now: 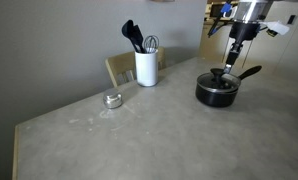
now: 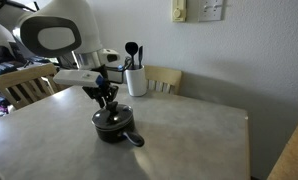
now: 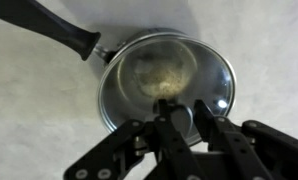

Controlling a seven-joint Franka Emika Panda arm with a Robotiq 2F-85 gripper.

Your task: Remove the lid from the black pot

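The black pot stands on the table with its long handle pointing away; it also shows in an exterior view. The glass lid with its metal rim sits on the pot, and the pot's handle runs to the upper left in the wrist view. My gripper is straight above the lid, with its fingers closed on either side of the dark centre knob. It shows in both exterior views, down at the lid.
A white utensil holder with dark utensils stands at the table's far edge. A small silver tin lies on the table. Wooden chairs stand by the table, near the wall.
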